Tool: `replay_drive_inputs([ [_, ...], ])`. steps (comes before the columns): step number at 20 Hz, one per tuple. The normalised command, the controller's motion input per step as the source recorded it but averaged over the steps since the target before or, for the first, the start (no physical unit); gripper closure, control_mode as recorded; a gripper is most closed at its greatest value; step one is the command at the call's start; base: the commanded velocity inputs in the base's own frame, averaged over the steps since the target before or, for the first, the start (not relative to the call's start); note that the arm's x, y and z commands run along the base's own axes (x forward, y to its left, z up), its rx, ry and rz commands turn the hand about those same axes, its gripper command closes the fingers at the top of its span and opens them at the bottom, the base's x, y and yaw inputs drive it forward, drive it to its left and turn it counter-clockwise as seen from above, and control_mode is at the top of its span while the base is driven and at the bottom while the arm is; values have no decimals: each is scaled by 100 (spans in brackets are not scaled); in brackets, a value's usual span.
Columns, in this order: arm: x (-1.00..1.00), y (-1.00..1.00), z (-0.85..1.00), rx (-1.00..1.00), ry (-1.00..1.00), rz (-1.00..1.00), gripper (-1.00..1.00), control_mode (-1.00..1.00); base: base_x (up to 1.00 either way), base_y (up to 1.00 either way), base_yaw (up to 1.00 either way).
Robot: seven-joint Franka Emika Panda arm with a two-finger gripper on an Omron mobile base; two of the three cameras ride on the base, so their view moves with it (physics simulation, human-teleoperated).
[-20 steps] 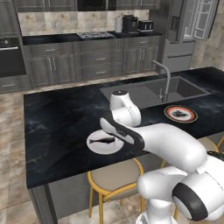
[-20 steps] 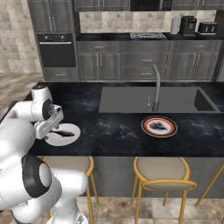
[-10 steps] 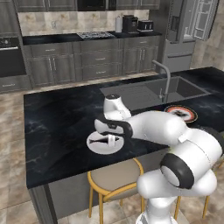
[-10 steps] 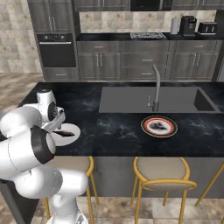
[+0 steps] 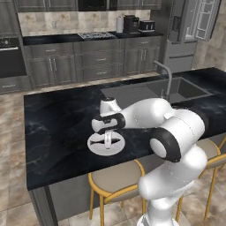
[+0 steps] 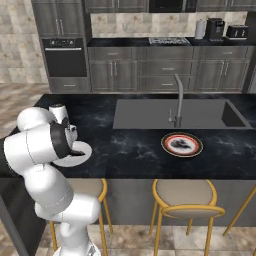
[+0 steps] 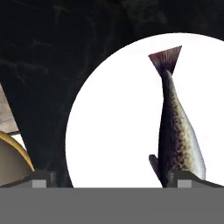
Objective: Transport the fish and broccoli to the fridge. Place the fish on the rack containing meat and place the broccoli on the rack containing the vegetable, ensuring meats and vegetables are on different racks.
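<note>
Home kitchen. Black marble island tabletop (image 6: 125,150) is carrying an inset sink (image 6: 170,114) with a faucet (image 6: 177,100); gold-framed stools (image 6: 182,200) are sitting in front of it. Behind the island, grey cabinets (image 6: 150,75), wall oven (image 6: 62,57), cooktop (image 6: 168,41), coffee maker (image 6: 215,29), toaster (image 6: 236,32) are lining the wall; fridge (image 5: 187,33) standing beyond the sink.

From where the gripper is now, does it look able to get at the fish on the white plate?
Probably yes. The gripper hangs right over the white plate, fingers spread, and nothing lies between them and the fish. In the hand view the fish sits off toward one fingertip, so a small sideways shift seems needed.
</note>
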Motion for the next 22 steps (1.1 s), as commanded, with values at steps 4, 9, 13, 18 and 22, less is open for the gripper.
replay_drive_inputs([
  [4,40,3,-30,0,4,0,-100,-100,0,0,0],
  [9,37,2,-30,0,1,0,-100,-100,0,0,0],
  [13,28,8,-35,0,2,0,-100,-100,0,0,0],
  [18,9,14,-47,0,4,0,-100,-100,0,0,0],
  [22,0,28,-64,-3,2,0,-100,-100,0,0,0],
])
